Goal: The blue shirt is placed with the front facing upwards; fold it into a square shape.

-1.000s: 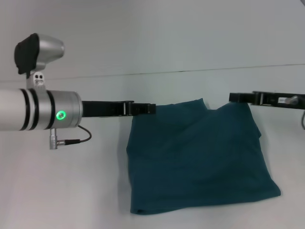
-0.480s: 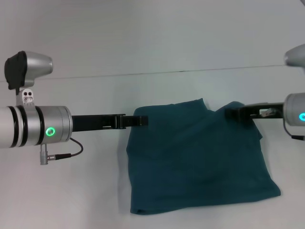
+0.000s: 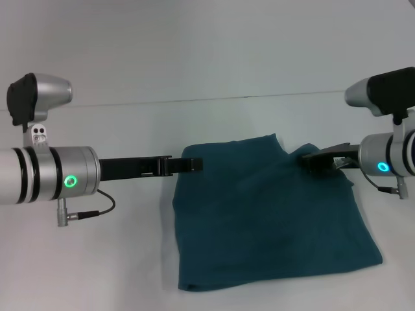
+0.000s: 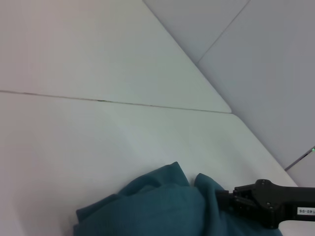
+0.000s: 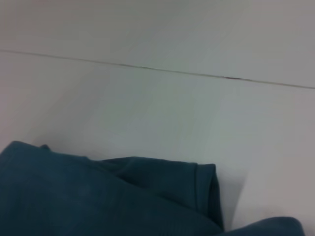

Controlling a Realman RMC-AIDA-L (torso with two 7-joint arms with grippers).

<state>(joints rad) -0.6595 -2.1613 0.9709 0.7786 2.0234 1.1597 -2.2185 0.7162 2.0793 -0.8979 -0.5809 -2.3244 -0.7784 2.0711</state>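
The shirt [image 3: 272, 214] lies on the white table [image 3: 97, 259], already folded into a rough, slightly skewed rectangle with only plain teal showing and no lettering visible. From the middle of the bundle, the left gripper [image 3: 191, 165] sits at about 10 o'clock, its tip hovering above the far left corner of the cloth, while the right gripper [image 3: 314, 161] sits at about 2 o'clock on the far right corner. I cannot tell whether the left gripper's fingers are apart or together; the right gripper's are clamped on fabric. The far edge looks unfinished: it bunches into 2 humps with a dip between them, and the right wrist view shows a hemmed flap curling at that corner. The near edge lies flatter, though its right side splays out. By my reading most of the folding is done; what remains is squaring and flattening the far edge.
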